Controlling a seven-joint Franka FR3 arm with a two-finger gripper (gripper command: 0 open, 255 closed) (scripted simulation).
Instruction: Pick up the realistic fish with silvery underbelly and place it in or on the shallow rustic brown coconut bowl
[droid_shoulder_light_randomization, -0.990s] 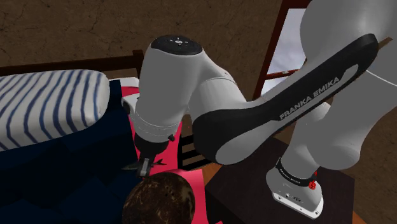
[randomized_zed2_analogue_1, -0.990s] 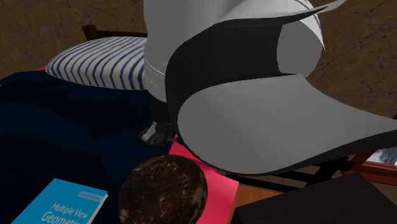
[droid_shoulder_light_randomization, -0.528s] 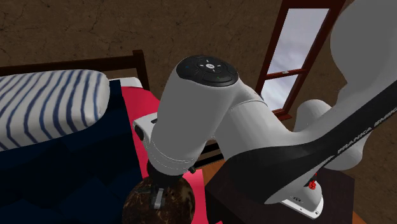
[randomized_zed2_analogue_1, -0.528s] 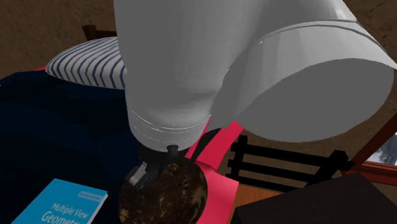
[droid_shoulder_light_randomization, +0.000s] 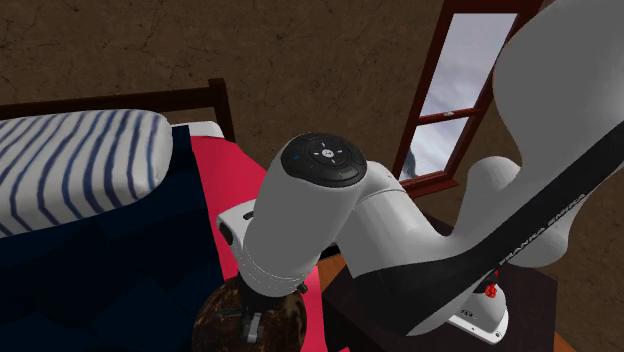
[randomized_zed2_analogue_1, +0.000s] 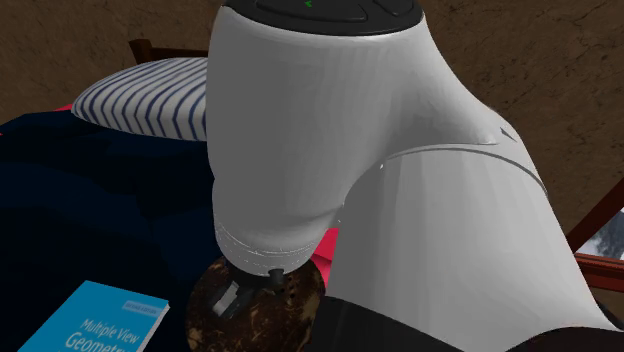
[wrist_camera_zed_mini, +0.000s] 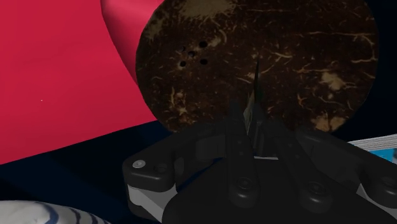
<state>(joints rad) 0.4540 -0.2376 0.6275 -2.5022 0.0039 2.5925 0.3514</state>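
Wrist view: end effector (wrist_camera_zed_mini: 249, 119) tight around barely legible edge-on fish (wrist_camera_zed_mini: 255, 89), over coconut bowl (wrist_camera_zed_mini: 292, 44).

Shoulder view from beside the stand (droid_shoulder_light_randomization: 542, 300), second exterior view nearer, both sharing striped pillow (droid_shoulder_light_randomization: 70, 165) and brown bowl (droid_shoulder_light_randomization: 214, 316), wrist view close above bowl.

A rough brown wall (droid_shoulder_light_randomization: 130, 50) closes the room behind the bed (droid_shoulder_light_randomization: 60, 300). A window (droid_shoulder_light_randomization: 450, 90) in a dark red frame, pale sky in its panes, stands well beyond the jaws. A navy cover (droid_shoulder_light_randomization: 110, 250) and a red sheet (droid_shoulder_light_randomization: 225, 175) lie just beside the jaws; the blue-striped white pillow (droid_shoulder_light_randomization: 75, 165) rests farther off, near the dark wooden headboard (droid_shoulder_light_randomization: 215, 100)
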